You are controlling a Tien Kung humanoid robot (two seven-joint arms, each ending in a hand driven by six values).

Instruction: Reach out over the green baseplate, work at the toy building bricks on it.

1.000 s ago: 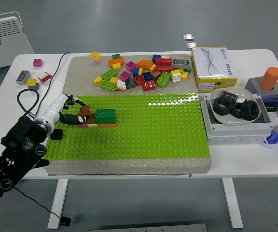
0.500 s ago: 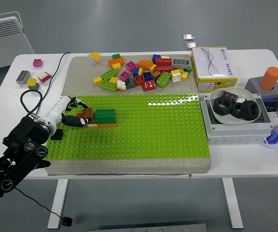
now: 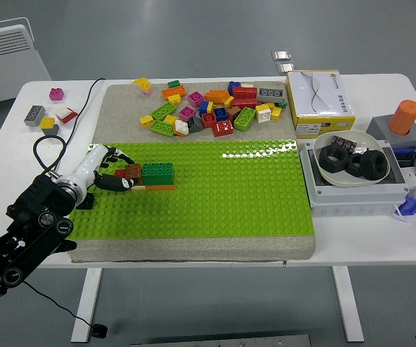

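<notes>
Upper left of frame: white heater (image 3: 9,54) beyond the bench (image 3: 193,83). On the bench's left end, loose bricks: a pink one (image 3: 56,94), a grey one (image 3: 34,115), a red-and-white one (image 3: 66,114), a yellow one (image 3: 48,123). A black cable (image 3: 63,141) loops across this corner toward the arm.

Lower left: left arm (image 3: 27,231) enters from the corner; left robot hand (image 3: 107,170) lies over the left edge of the green baseplate (image 3: 230,195). Fingers (image 3: 121,183) curled, dark tips touching the brown brick (image 3: 130,171) at the left end of a small build; whether they actually clamp it I cannot tell. A black brick (image 3: 85,200) sits partly hidden just under the wrist.

The build: green brick (image 3: 157,173) on an orange plate (image 3: 161,187), brown brick against its left side. Rest of the baseplate to the right is bare studs.

Centre top: grey mat (image 3: 121,108) behind the baseplate carries a heap of bricks (image 3: 211,108), well apart from the hand.

Right: yellow-and-white box (image 3: 319,101); white bowl (image 3: 352,159) holding black nuts (image 3: 345,159), set in a grey tray (image 3: 352,199); orange cylinder (image 3: 404,117) on a grey block (image 3: 388,134). Right robot hand not in frame.
</notes>
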